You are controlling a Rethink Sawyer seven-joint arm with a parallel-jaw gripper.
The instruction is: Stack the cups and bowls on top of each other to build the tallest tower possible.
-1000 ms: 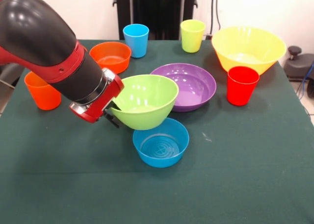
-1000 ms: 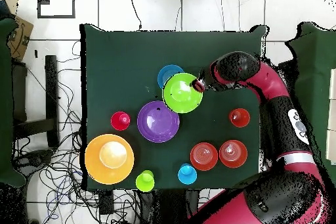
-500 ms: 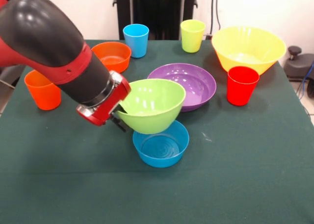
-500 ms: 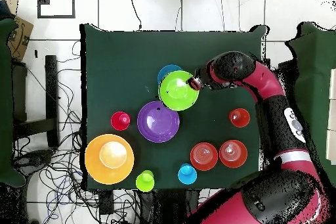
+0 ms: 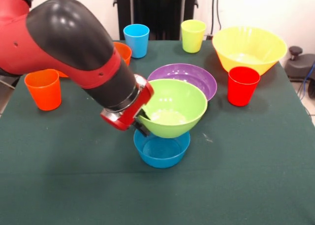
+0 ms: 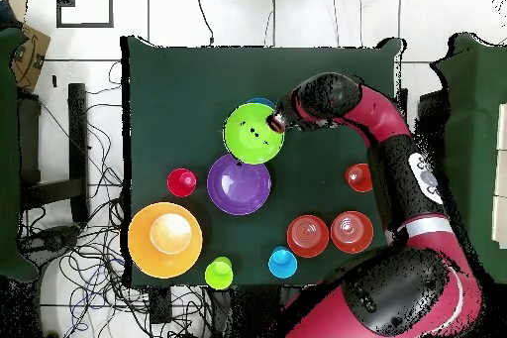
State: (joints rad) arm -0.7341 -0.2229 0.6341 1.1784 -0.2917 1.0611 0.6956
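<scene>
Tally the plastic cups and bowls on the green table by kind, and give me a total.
Tapered plastic cups: 4 (orange cup, light blue cup, yellow-green cup, red cup)
Round plastic bowls: 6 (small orange bowl, second small orange bowl, small blue bowl, lime green bowl, wide purple bowl, large yellow bowl)
Total: 10

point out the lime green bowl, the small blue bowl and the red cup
lime green bowl (image 5: 172, 107), front view, inner wall of the bowl
small blue bowl (image 5: 161, 151), front view, inside floor below the green bowl
red cup (image 5: 243, 87), front view, outer side wall
</scene>
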